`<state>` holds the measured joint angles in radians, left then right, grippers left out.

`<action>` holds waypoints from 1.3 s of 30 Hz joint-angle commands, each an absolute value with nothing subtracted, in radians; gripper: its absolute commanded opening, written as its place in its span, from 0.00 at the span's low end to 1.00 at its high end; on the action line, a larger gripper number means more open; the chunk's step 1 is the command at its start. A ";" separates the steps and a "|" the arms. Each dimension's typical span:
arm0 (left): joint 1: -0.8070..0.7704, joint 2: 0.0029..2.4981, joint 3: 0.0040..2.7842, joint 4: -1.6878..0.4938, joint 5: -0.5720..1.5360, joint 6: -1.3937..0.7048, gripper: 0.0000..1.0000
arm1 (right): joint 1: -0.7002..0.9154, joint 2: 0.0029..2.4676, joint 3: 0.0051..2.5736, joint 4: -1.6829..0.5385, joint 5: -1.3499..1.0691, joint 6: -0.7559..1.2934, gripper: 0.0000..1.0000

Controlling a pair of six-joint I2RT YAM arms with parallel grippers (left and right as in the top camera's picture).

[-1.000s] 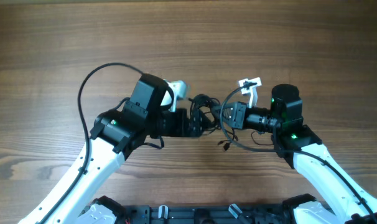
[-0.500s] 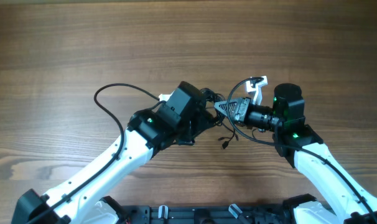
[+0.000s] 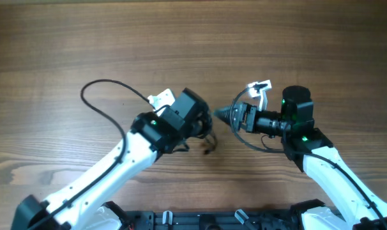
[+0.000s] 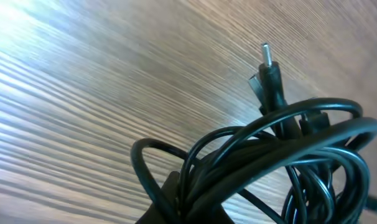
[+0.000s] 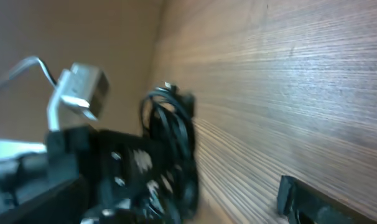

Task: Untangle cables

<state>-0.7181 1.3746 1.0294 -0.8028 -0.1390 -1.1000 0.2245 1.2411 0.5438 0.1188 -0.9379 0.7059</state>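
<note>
- Your left gripper [image 3: 205, 126] is pressed together on the cables [image 4: 282, 162], one knotted bundle near the middle of the table [image 3: 181, 38], with a plug [image 4: 267, 59] poking free.
- Your right gripper [image 3: 220, 115] stands spread and empty, just beside the bundle.
- If you pull on the whole clump, you likely tighten the knot.
- If the right gripper pinches several strands at once, the loops may lock, or the bundle may slip from the left.
</note>
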 commanded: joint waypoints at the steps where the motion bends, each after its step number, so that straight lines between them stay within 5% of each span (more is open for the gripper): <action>1: -0.691 1.232 1.032 -0.807 -0.202 -0.804 0.04 | 0.216 1.243 0.548 0.115 -1.086 0.481 1.00; 6: -0.691 1.094 1.032 -0.759 -0.203 -0.521 0.04 | 0.216 1.206 0.548 0.111 -1.177 0.388 1.00; 18: -0.662 1.030 1.032 -0.650 -0.200 -0.510 0.04 | 0.307 0.896 0.548 0.021 -0.965 0.390 0.99; 31: -0.564 1.030 1.032 -0.641 -0.157 -0.772 0.04 | 0.861 1.013 0.548 0.181 0.028 0.228 0.96; 36: -0.564 1.030 1.032 -0.651 -0.121 -0.771 0.04 | 0.979 1.143 0.548 0.353 0.248 0.183 0.68; 38: -0.564 1.030 1.032 -0.656 -0.121 -0.771 0.04 | 0.997 1.166 0.548 0.400 0.286 0.184 0.42; 39: -0.564 1.030 1.032 -0.656 -0.125 -0.771 0.04 | 1.003 1.170 0.548 0.405 0.290 0.192 0.21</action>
<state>-0.5690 1.0397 1.0267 -0.6567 -0.1368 -0.7506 0.9794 1.1446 0.5434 0.3756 0.1371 0.2085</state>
